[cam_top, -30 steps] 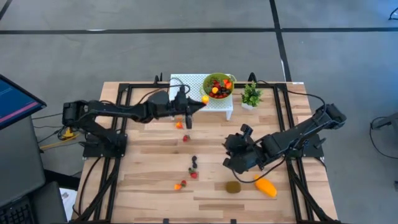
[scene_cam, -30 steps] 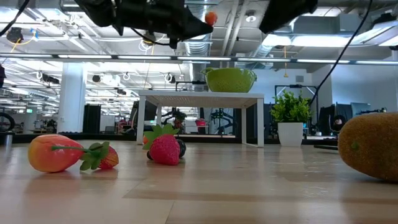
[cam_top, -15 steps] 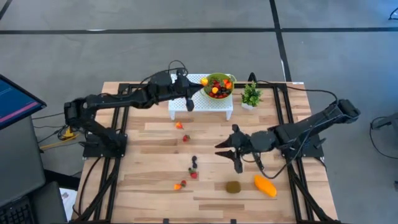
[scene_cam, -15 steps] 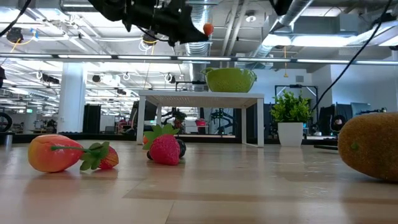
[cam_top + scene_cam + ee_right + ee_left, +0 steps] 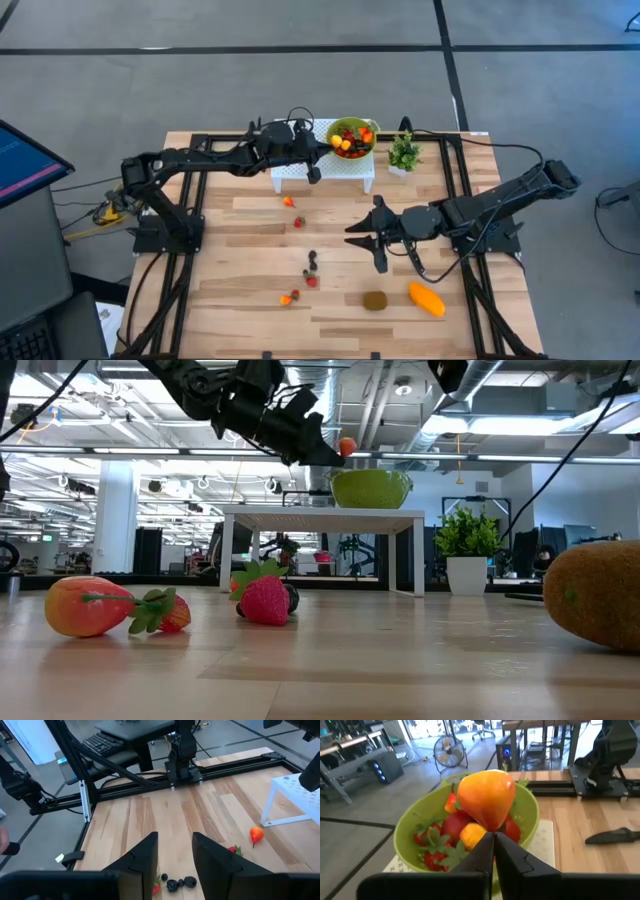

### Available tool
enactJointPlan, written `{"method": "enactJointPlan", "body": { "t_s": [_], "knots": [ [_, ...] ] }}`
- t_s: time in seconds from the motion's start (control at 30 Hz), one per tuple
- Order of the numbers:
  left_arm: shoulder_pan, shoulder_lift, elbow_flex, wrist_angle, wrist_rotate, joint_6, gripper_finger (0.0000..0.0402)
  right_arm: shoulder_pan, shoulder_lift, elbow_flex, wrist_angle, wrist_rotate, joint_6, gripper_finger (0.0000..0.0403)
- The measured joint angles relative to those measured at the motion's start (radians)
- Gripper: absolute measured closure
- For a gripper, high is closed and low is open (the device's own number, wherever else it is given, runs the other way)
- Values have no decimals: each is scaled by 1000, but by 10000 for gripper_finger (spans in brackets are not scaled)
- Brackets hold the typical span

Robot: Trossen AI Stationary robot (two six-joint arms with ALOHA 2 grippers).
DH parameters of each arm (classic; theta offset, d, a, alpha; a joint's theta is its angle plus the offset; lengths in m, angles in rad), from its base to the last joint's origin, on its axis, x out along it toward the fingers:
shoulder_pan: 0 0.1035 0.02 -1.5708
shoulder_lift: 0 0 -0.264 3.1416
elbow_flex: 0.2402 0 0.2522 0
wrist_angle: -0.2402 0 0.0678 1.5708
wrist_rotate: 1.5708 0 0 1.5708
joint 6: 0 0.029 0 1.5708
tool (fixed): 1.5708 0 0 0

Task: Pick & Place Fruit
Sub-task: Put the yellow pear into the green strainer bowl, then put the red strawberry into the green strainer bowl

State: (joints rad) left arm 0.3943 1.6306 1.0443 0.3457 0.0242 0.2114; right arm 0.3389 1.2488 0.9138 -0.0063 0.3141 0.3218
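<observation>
My left gripper [image 5: 322,146] is shut on a small orange-red fruit [image 5: 486,797], which it holds over the near-left rim of the green bowl [image 5: 355,150]. The bowl [image 5: 370,488] holds several red and orange pieces and stands on a white stand [image 5: 345,168]. Over the table's middle my right gripper [image 5: 366,245] is open, with nothing between its fingers [image 5: 142,857]. Below it, dark berries [image 5: 180,883] lie on the wood. A brown kiwi [image 5: 375,300] and an orange mango [image 5: 427,299] rest near the front edge. My left gripper pinches the fruit's narrow tapered end [image 5: 492,831] between its two fingertips. The fingers reach in almost level from the table's left, slanting a little down. The fruit sticks out beyond the fingertips, lifted clear above the bowl's contents.
Loose small fruit lie on the wood: an orange piece [image 5: 288,201], a red one [image 5: 298,222], dark and red ones [image 5: 312,268] and a pair [image 5: 290,298]. A potted plant [image 5: 403,152] stands right of the stand.
My left gripper has carried the fruit toward the table's back and a little down, from beside the stand to over the bowl's rim. My right gripper has tipped up from pointing down to nearly level and reached toward the table's left, then kept still.
</observation>
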Motion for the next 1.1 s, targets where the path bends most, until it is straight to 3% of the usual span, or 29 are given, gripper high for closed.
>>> {"method": "enactJointPlan", "body": {
  "t_s": [0.37,0.77,1.1],
  "knots": [
    [0,-1,0,15,-1,-2,385,0,0,0,0,0,-15,288],
    [-17,-26,-1,-3,-35,-30,242,0,1,0,-1,0,-15,288],
    [-182,-215,0,-187,-51,-32,169,2,1,1,-8,1,-15,288]
  ]
}}
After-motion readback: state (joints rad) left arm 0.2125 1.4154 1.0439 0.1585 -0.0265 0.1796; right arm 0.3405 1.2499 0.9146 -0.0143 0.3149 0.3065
